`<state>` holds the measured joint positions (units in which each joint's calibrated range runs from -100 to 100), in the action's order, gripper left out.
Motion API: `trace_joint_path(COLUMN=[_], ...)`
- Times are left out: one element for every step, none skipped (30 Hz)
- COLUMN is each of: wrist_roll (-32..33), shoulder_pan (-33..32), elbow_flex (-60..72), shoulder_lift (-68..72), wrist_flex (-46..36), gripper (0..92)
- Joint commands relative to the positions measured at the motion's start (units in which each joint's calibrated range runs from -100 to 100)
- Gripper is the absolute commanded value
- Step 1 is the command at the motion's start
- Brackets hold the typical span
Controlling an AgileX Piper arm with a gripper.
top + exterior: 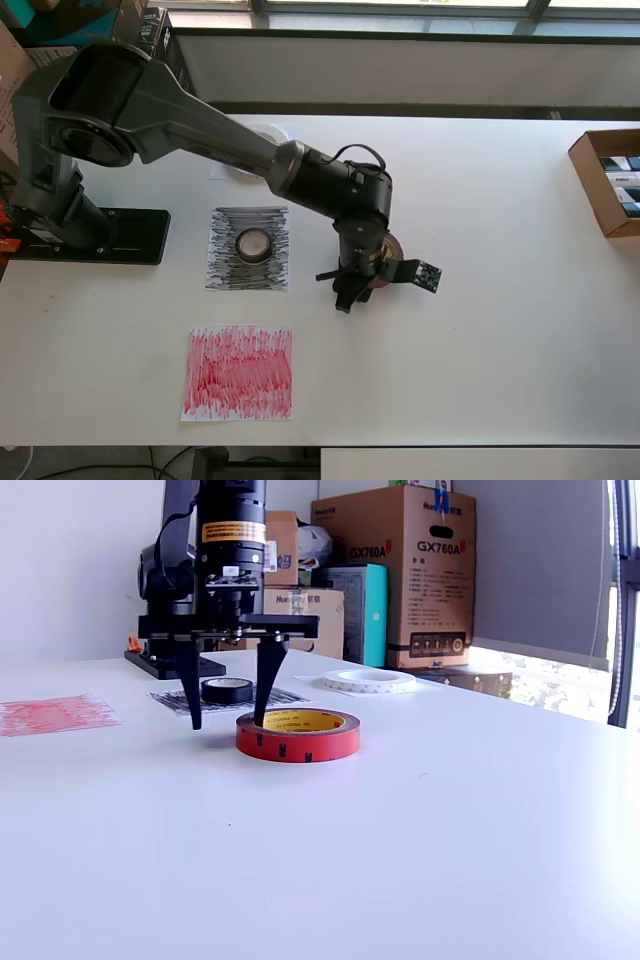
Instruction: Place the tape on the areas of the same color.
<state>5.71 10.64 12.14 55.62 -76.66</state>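
White table (pixel 500 330) with sheets and a roll

Black-scribbled sheet (pixel 222 275), red-scribbled sheet (pixel 238 372), white sheet (pixel 425 687), maroon roll (pixel 298 734), cardboard box (pixel 592 180), arm base (pixel 135 238).

gripper (pixel 228 716) spread, straddling maroon roll (pixel 298 735) rim

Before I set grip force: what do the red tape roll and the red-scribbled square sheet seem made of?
The red tape roll: probably foam or plastic tape with a smooth matte red liner, thick-walled, its inner face yellowish. The red-scribbled square sheet: thin white paper lying flat, covered in matte pen or marker strokes. The gripper stands open, one finger inside the roll.
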Motion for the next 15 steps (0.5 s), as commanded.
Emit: trace_joint_path(wrist_roll=[-0.38,-0.38,-0.38,-0.38,-0.38,-0.46,-0.46,-0.46,-0.46,-0.46,-0.38,-0.38,-0.21,0.03,0.11], shoulder_pan=[-0.08,-0.08,-0.08,-0.08,-0.08,-0.08,-0.08,-0.08,-0.08,-0.08,-0.08,-0.08,-0.08,-0.08,0.0], elbow_flex=[0.08,0.08,0.08,0.08,0.08,0.08,0.08,0.17,0.17,0.17,0.17,0.17,0.17,0.17,0.17], shoulder_lift=[0.6,0.6,0.6,0.6,0.7,0.79,0.79,0.79,0.79,0.79,0.79,0.79,0.79,0.79,0.79], wrist_flex=[0.42,0.42,0.42,0.42,0.42,0.42,0.42,0.42,0.42,0.42,0.42,0.42,0.42,0.42,0.42], gripper=[61.0,61.0,61.0,61.0,60.8,59.6,57.1,53.3,48.4,42.6,35.7,27.8,19.2,10.2,0.8])
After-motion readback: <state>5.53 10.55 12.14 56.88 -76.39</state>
